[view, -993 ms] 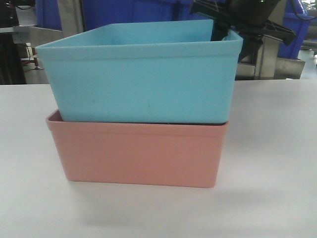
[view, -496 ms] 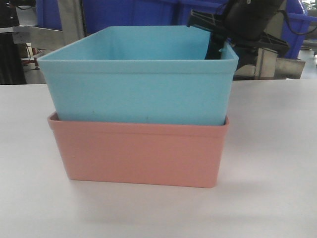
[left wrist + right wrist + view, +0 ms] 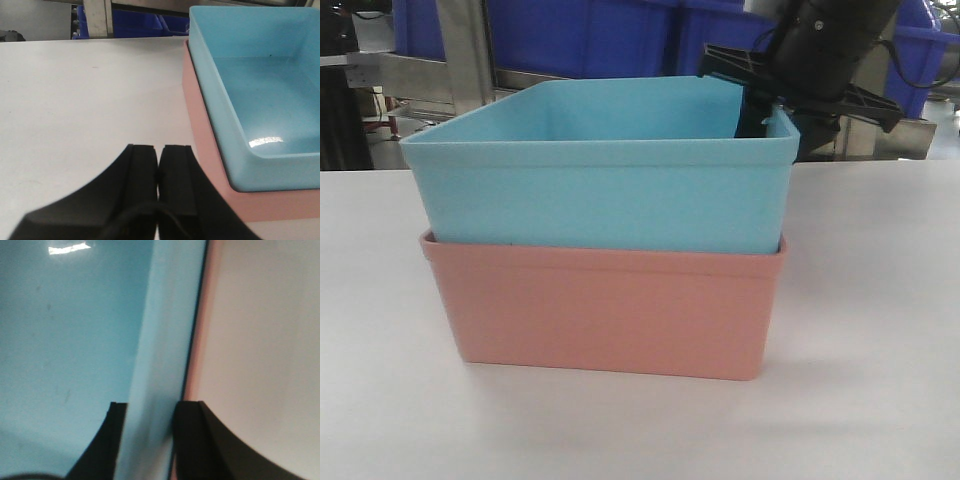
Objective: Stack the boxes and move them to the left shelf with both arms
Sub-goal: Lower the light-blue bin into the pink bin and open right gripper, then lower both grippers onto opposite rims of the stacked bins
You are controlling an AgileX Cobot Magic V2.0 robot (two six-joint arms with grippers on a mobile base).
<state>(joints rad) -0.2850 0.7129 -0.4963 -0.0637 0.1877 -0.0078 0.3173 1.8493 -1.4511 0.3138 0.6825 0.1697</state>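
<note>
White table (image 3: 880, 300) bears 2 nested bins: 1 salmon pink bin (image 3: 605, 310) flat on it and, inside it, 1 light blue bin (image 3: 600, 195), which now sits deeper and level, its right end no longer raised as it was 1 second ago. Both open upward with their broad sides toward the front camera, their long axes seemingly running left to right. The right gripper (image 3: 150, 407) clamps the light blue bin's far right wall, 1 finger inside and 1 outside, while the left gripper (image 3: 159, 150) hangs over the table left of the stack, fingers pressed together on nothing.

Right tool (image 3: 152, 407) astride the light blue box (image 3: 65, 330) wall, pink box (image 3: 202, 340) rim alongside.
</note>
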